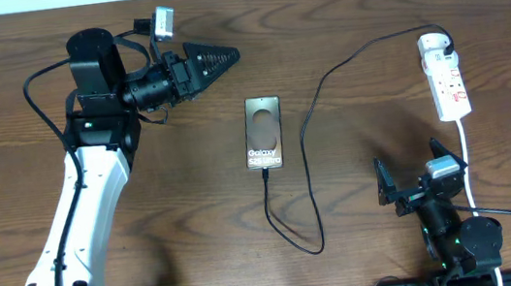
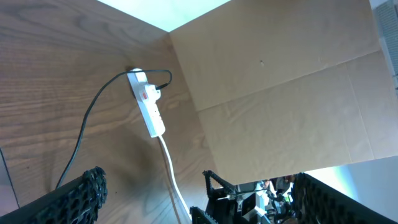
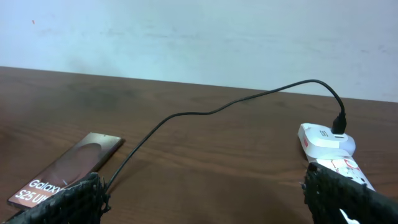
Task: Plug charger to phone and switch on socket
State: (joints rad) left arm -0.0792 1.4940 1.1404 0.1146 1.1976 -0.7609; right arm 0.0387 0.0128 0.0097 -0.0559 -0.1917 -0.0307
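Observation:
The bronze-brown phone (image 1: 264, 132) lies flat mid-table, lettering toward the front; the right wrist view has it at the lower left (image 3: 68, 171). The thin black charger (image 1: 310, 156) runs from the socket's far end, loops toward the front, and its tip meets the phone's near edge; I cannot tell if it is seated. The white socket (image 1: 448, 80) lies at the right, also seen in the wrist views (image 2: 149, 102) (image 3: 329, 146). My left gripper (image 1: 225, 57) (image 2: 211, 199) hovers open, back left of the phone. My right gripper (image 1: 413, 170) (image 3: 208, 199) is open, empty, near the front right.
The socket's thick white cord (image 1: 467, 151) trails toward the front beside my right arm. A cardboard wall (image 2: 280, 81) stands beyond the table's right side. Bare wood (image 1: 174, 192) lies left of the phone.

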